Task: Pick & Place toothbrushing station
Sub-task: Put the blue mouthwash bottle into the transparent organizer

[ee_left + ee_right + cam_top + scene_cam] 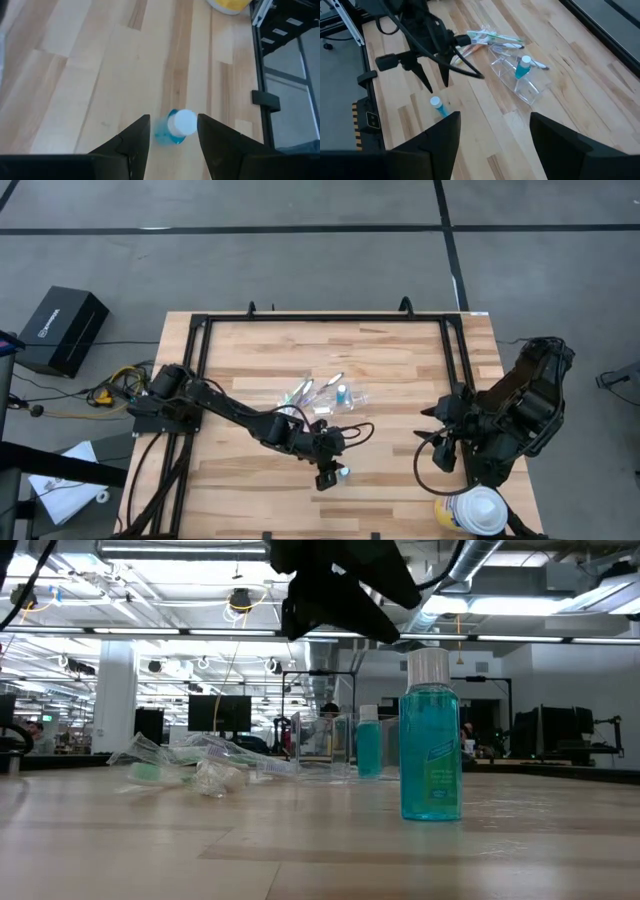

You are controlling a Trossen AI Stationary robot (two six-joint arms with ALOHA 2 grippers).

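Landmark for all positions: the near teal bottle (431,740), a small blue-teal tube-like bottle with a white cap, standing upright on the wooden table (400,350).

Left gripper (328,476): hangs directly above the near teal bottle. In the left wrist view the two dark fingers (131,141) stand spread, one to each side of the white cap, with bare wood showing between each finger and the bottle (175,128). No contact seen; fingers released, holding nothing. The low view shows the dark gripper body above the cap with a gap of background between them. The right wrist view agrees: the finger tips end above and beside the bottle (438,106), not on it.

Right gripper (432,436): well to the right of the near teal bottle, off toward the table's right side, above bare wood. Its fingers (436,136) stand wide apart in its own wrist view, nothing between them; empty.

Second teal bottle (341,393): farther back on the table from the landmark bottle, upright, beside a clear plastic cup (519,85) that lies tipped on its side. Whether the two touch, cannot tell.

Toothbrushes (305,392): a loose pastel cluster on the table just left of the second bottle, behind the landmark bottle.

Large white-and-yellow container (472,511): at the table's front right corner, well apart from the landmark bottle.
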